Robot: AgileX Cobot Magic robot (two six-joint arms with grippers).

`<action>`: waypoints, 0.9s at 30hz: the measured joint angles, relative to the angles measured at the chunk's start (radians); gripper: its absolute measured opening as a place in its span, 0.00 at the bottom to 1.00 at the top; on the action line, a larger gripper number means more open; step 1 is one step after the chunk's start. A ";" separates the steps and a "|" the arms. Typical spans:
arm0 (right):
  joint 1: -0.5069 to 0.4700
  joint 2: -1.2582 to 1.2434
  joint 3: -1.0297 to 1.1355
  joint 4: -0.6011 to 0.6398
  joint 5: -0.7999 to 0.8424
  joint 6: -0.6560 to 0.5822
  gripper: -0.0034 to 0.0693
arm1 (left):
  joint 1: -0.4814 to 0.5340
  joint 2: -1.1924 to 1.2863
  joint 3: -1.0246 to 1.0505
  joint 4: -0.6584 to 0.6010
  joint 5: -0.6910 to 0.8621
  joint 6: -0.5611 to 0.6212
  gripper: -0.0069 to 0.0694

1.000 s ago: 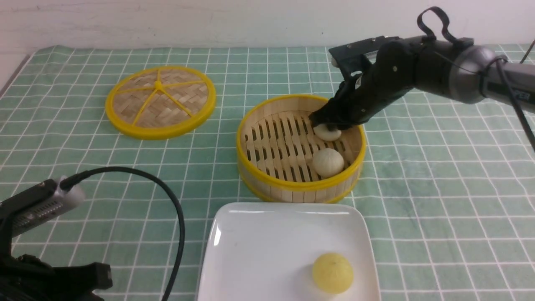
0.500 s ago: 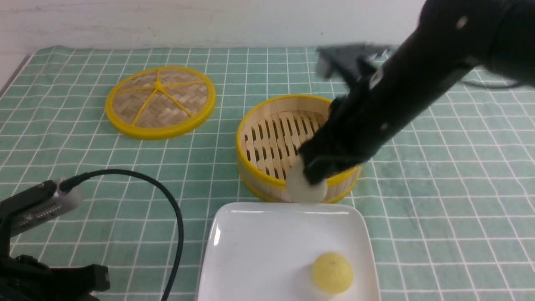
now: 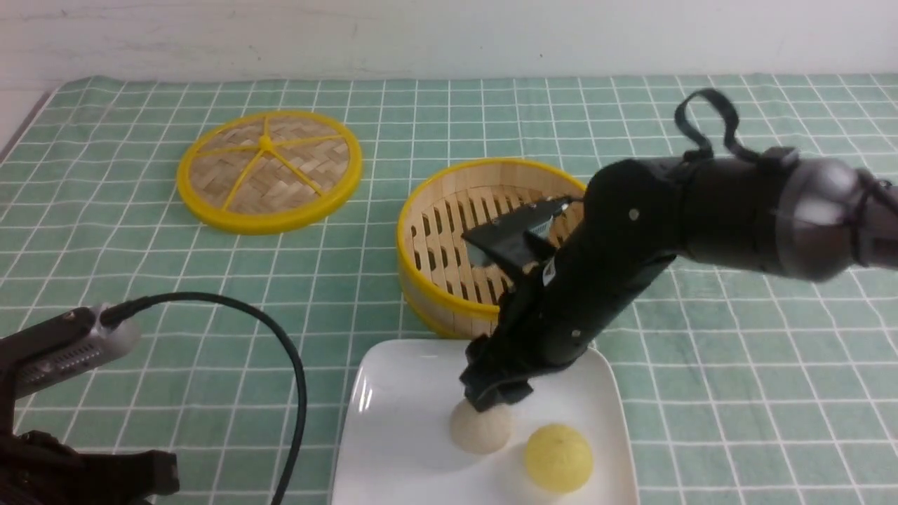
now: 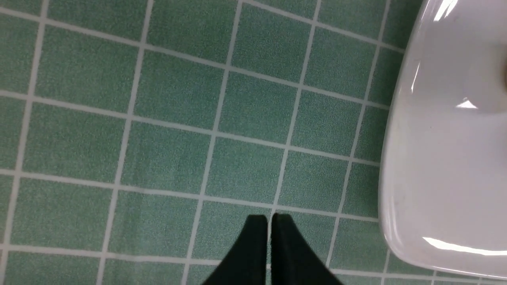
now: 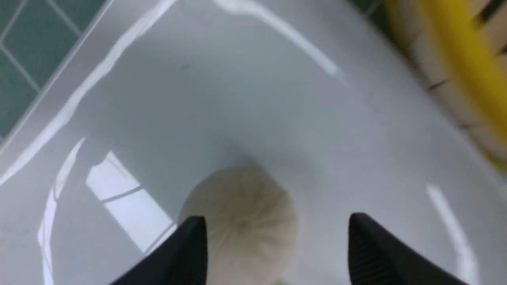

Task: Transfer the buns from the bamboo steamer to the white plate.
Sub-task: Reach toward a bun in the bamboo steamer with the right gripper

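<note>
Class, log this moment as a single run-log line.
right gripper: open, astride bun | bun: resting on white plate beside yellow ball | left gripper: shut

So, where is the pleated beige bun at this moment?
In the front view the bun lies on the white plate, just left of the yellow ball, directly under the open right gripper.

Front camera overlooks everything; close, downward wrist cameras apparently share the white plate (image 3: 400, 421).
</note>
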 joint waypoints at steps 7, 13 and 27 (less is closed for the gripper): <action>-0.151 -0.007 -0.154 -0.103 -0.031 0.075 0.81 | 0.000 0.000 0.000 0.000 -0.001 0.000 0.16; -0.192 0.101 -0.177 -0.120 -0.123 0.093 0.78 | 0.000 0.000 0.000 0.003 -0.002 0.000 0.17; -0.193 0.092 -0.178 -0.119 -0.068 0.069 0.08 | 0.000 0.000 0.000 0.008 -0.002 0.000 0.19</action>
